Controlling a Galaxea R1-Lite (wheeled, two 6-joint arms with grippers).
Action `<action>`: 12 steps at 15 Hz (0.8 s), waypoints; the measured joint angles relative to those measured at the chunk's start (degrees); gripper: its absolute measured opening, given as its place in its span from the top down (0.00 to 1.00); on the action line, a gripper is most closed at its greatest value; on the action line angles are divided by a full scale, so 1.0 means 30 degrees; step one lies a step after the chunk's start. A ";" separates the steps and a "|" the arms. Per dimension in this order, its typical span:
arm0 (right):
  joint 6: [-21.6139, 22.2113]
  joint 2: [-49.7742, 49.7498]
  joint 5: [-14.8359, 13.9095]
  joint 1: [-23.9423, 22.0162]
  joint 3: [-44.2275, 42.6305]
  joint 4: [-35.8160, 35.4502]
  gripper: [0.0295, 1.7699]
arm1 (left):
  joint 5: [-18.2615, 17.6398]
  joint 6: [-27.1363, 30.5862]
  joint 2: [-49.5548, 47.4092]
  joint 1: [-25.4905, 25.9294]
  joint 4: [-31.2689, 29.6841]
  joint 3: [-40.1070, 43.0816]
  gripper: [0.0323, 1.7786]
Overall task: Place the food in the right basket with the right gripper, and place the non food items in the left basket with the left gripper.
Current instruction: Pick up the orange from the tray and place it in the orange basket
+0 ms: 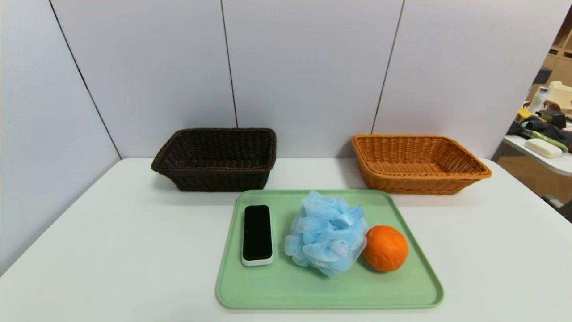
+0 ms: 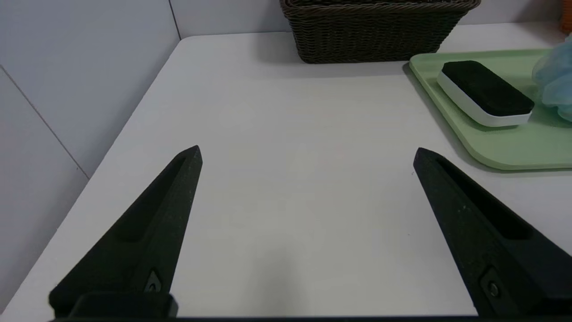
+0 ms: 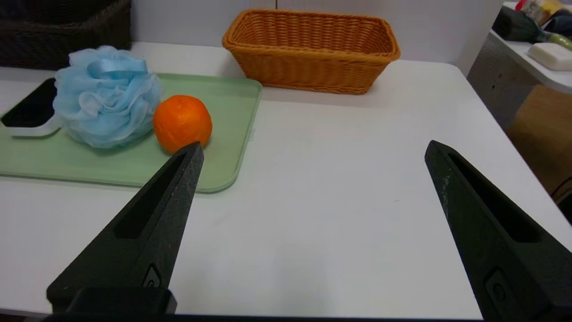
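Plainly see the left pincer above the worktop on the left side, wide open and holding nothing, and the right pincer likewise spread and unladen on the right, both out of the head view. Find the orange on the green tray, beside the light-blue pouf, partly hidden by a fingertip in the right wrist view. Note the black-faced slab flat on the tray too, cut off in that view. Behind, make out the dark brown basket, cropped in both wrist views, and the orange-tan basket, barely a sliver in the left one. Beyond, glimpse some clutter, perhaps partly cloth, hard to tell apart.
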 joint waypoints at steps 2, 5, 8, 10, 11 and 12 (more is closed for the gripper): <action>-0.0045 0.1731 0.0020 0.0037 -0.1674 0.0098 0.03 | 0.0081 0.0008 0.1243 0.0000 0.0801 -0.1934 0.05; -0.0118 0.4474 0.0016 0.0093 -0.3868 0.0492 0.03 | 0.0146 0.0045 0.4108 0.0000 0.0971 -0.4909 0.05; -0.0293 0.7213 0.0053 0.0305 -0.6038 0.1548 0.03 | 0.0122 0.0126 0.7262 0.0000 0.1044 -0.7298 0.05; -0.0366 0.8952 0.0081 0.0837 -0.7546 0.2186 0.03 | 0.0020 0.0211 0.9208 0.0000 0.1020 -0.8261 0.05; -0.0366 0.9895 0.0102 0.1203 -0.8269 0.2463 0.03 | -0.0053 0.0228 1.0073 -0.0008 0.0992 -0.8546 0.05; -0.0333 1.0703 0.0102 0.1536 -0.8858 0.2633 0.03 | -0.0183 0.0232 1.0846 -0.0016 0.0890 -0.8749 0.05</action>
